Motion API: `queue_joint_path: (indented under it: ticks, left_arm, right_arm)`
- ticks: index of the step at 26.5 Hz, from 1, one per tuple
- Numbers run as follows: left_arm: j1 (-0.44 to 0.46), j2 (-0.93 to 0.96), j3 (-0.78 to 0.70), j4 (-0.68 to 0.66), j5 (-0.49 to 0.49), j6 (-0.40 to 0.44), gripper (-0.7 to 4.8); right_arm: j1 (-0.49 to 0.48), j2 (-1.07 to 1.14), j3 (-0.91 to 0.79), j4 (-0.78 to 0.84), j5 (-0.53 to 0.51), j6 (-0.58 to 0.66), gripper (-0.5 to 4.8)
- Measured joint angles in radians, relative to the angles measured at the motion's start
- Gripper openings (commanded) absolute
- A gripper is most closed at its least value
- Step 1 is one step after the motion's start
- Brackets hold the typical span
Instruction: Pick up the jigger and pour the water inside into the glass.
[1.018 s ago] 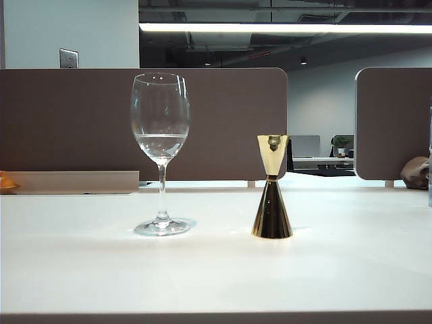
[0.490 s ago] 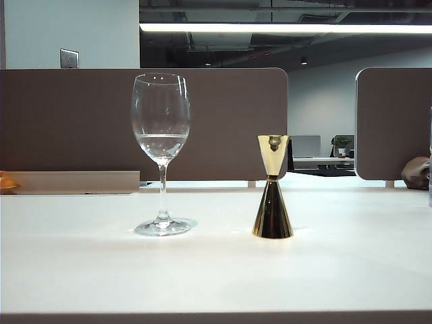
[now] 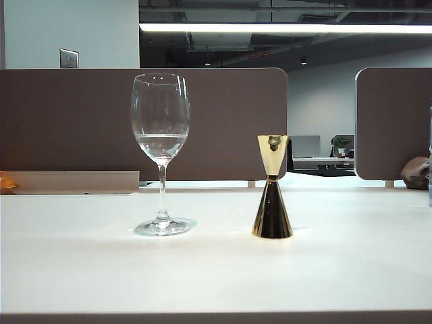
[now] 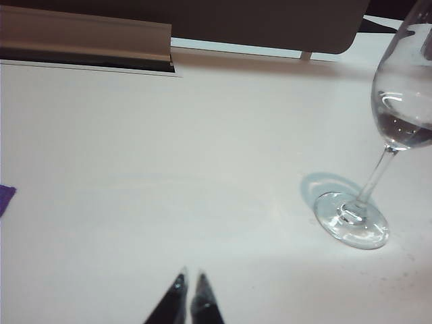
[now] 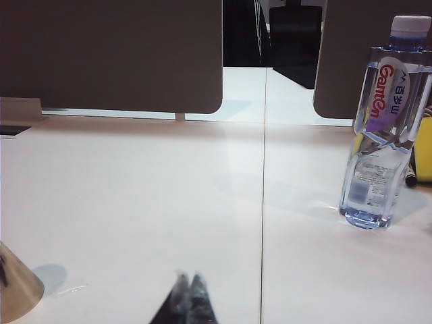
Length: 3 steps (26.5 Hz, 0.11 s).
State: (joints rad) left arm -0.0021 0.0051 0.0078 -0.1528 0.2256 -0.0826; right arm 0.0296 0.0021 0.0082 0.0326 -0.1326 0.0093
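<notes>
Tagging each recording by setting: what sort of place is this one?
Probably an open-plan office. The glass and gold jigger stand on a white desk backed by brown partition panels; behind are a monitor and ceiling strip lighting.

Mirror-bright gold metal on the jigger (image 3: 272, 196), clear smooth glass on the wine glass (image 3: 160, 135), a matt white tabletop (image 3: 216, 270), glossy clear plastic on the water bottle (image 5: 381, 135).
</notes>
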Motion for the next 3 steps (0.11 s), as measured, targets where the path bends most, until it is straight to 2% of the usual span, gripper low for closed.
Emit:
queue_joint_path:
  ticks: [3]
  left_arm:
    - [0.000, 0.000, 0.000, 0.000, 0.000, 0.000, 0.23]
  right_arm:
    - [0.000, 0.000, 0.000, 0.000, 0.000, 0.000, -0.01]
